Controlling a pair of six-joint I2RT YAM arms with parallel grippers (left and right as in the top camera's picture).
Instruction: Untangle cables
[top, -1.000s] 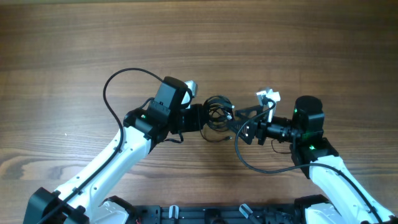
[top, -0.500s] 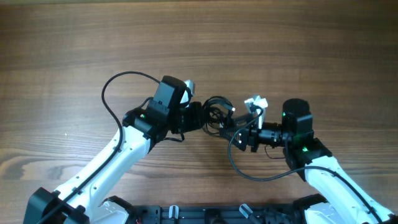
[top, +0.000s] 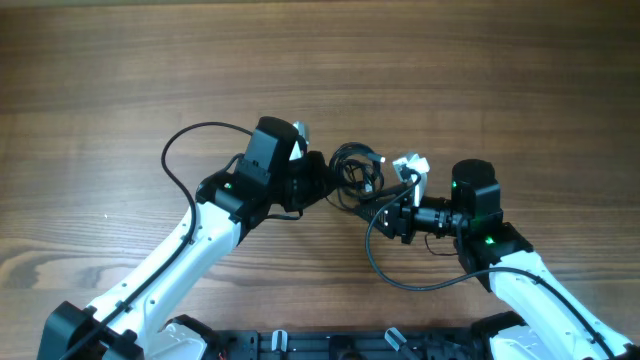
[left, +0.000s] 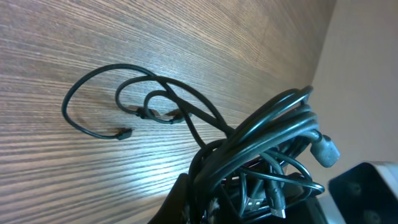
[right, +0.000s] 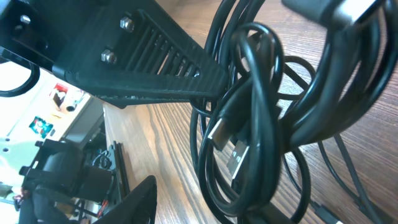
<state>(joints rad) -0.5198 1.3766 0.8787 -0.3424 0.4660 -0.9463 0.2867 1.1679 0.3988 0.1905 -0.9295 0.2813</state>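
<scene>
Wooden table (top: 500, 60): left end effector (top: 325, 181) pinches cables (top: 356, 166); right end effector (top: 380, 206) seemingly spread beside them.

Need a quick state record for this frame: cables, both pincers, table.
cables: one knotted black bundle, mid-table between the two arms
loose plug: hanging above the wood, at the end of a strand trailing from the bundle
left pincer: shut on the cables
right pincer: jaws apart, at the bundle's right side, no grip visible
table: wood grain
untangled: not yet
</scene>
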